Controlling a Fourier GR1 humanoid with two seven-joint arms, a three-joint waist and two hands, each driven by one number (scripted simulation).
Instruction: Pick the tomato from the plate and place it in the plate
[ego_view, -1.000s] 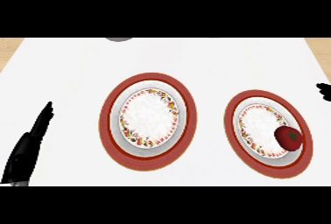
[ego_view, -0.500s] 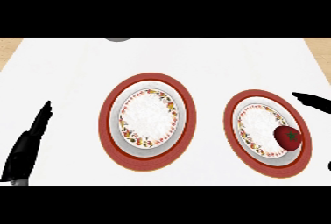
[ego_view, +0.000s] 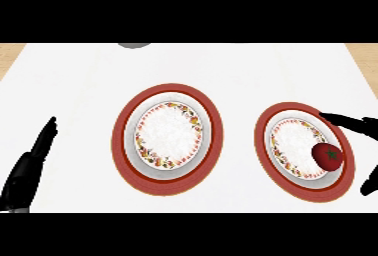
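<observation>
Fingers of your right hand are reaching in spread and holding nothing, just above the tomato, which is sitting at the right edge of the right-hand plate. It is looking round, glossy red, green-capped — likely light, smooth and prone to rolling; you are best cupping its sides. Left hand is resting on the bench, fingers straight; the target plate is lying well to the left.

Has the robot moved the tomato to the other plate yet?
Not yet. Nothing looks done: the tomato sits on the right plate. The right hand is open beside it, not holding it. The left hand rests open at the left edge. Grabbing it and carrying it to the left plate remain.
</observation>
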